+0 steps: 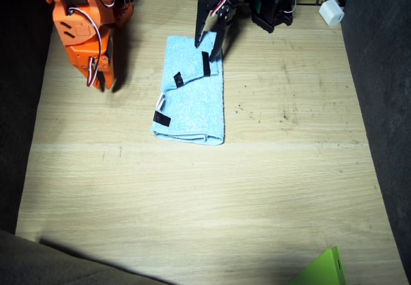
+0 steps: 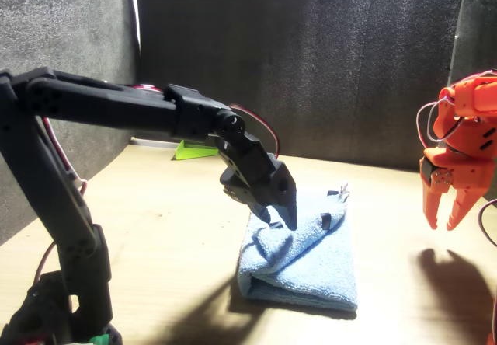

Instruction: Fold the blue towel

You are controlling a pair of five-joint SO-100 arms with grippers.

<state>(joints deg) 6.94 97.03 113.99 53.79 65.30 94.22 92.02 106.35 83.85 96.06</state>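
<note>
Two arms share the wooden table (image 1: 192,195), which fills most of the fixed view between dark fabric walls. The black left arm (image 2: 116,112) is the bigger presence in the front view, stretched out from its base and bent down over the cloth. The orange right arm (image 1: 83,22) stands well apart from the cloth, hanging above bare wood.

The blue towel (image 1: 192,102) lies near the table's far middle, folded into a narrow stack with its long side running away from the camera; the front view shows doubled layers at its near end and a raised, bunched fold on top. Black tape marks (image 1: 205,63) sit on its upper surface and along one edge, and a small white tag (image 1: 160,99) pokes out beside them.

The left gripper (image 1: 209,44) points down at the towel's far end with its jaws parted, both fingertips over the cloth; in the front view its tips sit at the bunched fold, though whether they pinch cloth I cannot tell. The right gripper (image 2: 450,217) hangs with its fingers slightly apart, holding nothing.

A lime-green object (image 1: 324,269) and a small white block (image 1: 331,12) lie at the table's edges.
</note>
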